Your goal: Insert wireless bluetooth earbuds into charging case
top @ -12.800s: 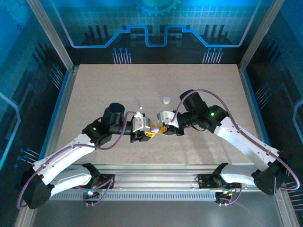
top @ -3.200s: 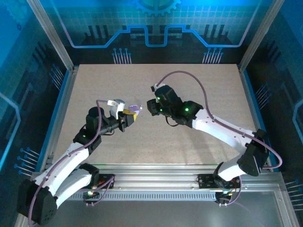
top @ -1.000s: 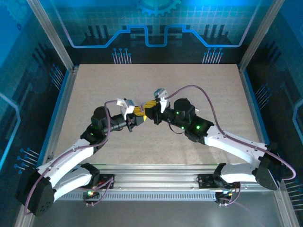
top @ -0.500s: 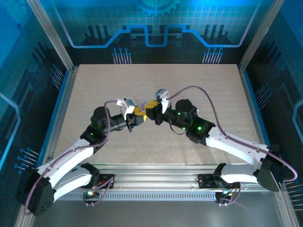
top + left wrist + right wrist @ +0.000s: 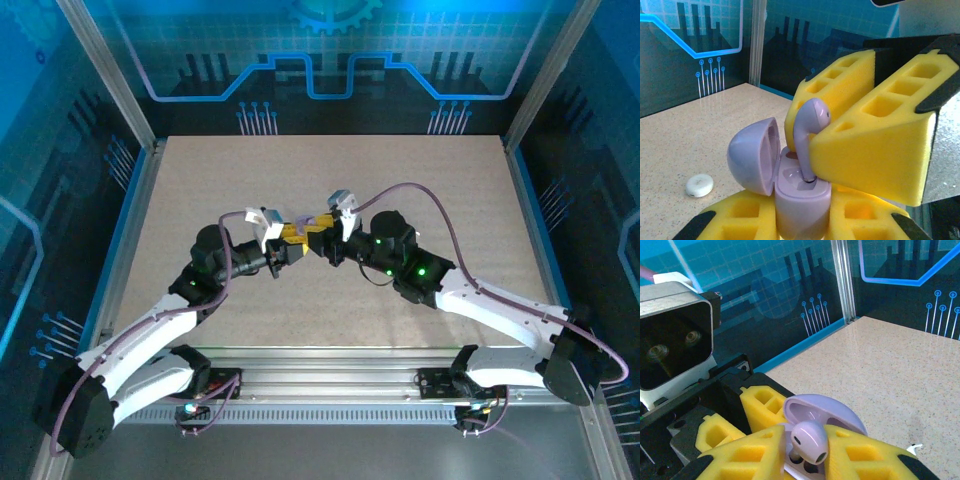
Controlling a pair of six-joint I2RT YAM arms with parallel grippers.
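My left gripper (image 5: 802, 222) is shut on the body of a lavender charging case (image 5: 802, 200), which stands upright with its lid (image 5: 752, 160) swung open to the left. From the right, my right gripper (image 5: 807, 455) holds a lavender earbud (image 5: 807, 130) between its yellow foam pads (image 5: 875, 140). The earbud's stem points down and its tip sits at the mouth of a socket in the case. In the top view both grippers meet above the table's middle, left gripper (image 5: 288, 243) facing right gripper (image 5: 316, 234). A tiny whitish earbud (image 5: 914, 446) lies on the table.
A white round pebble-like piece (image 5: 699, 185) lies on the speckled table (image 5: 200, 190) beyond the case. Aluminium posts and blue glass panels (image 5: 320, 60) wall the table on three sides. The left wrist camera housing (image 5: 675, 335) hangs close above the case.
Three seconds ago the grippers were apart; they have since come together. Over the last second the right gripper stayed almost still with the earbud. The left arm stayed still.
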